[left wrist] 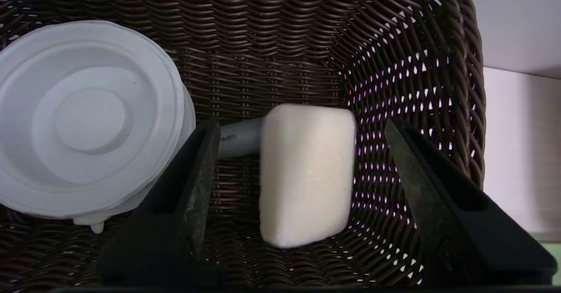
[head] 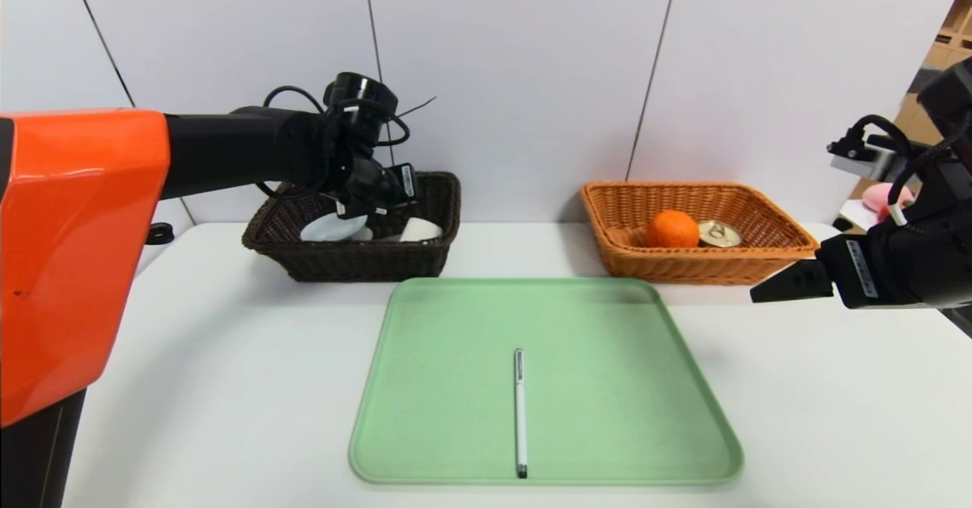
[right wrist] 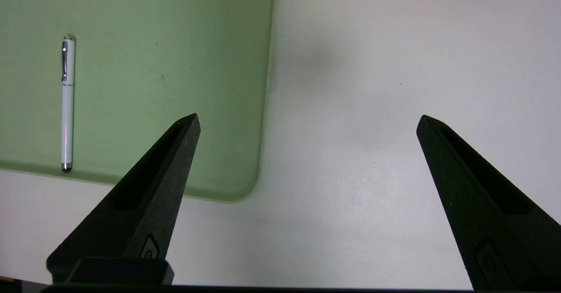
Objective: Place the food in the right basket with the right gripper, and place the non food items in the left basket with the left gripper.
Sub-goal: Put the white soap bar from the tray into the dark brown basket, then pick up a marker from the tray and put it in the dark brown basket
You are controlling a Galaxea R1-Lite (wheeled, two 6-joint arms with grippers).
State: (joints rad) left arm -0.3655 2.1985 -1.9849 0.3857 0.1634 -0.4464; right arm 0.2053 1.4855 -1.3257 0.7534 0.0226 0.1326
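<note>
My left gripper (head: pixel 380 197) hangs open inside the dark wicker left basket (head: pixel 357 261). In the left wrist view a white soap bar (left wrist: pixel 307 174) lies on the basket floor between the left gripper's (left wrist: pixel 302 124) spread fingers, with a gap on each side. A white bowl (left wrist: pixel 87 118) and a grey tube (left wrist: pixel 239 137) lie beside it. The orange right basket (head: pixel 699 269) holds an orange (head: pixel 672 228) and a tin can (head: pixel 718 233). A white pen (head: pixel 520 409) lies on the green tray (head: pixel 440 386). My right gripper (head: pixel 767 291) hovers open and empty over the table right of the tray.
In the right wrist view the right gripper (right wrist: pixel 309 117) is above bare white table beside the tray's corner (right wrist: pixel 236 188), with the pen (right wrist: pixel 67 104) farther off. Both baskets stand against the back wall. A pink object (head: pixel 881 198) sits off the table at far right.
</note>
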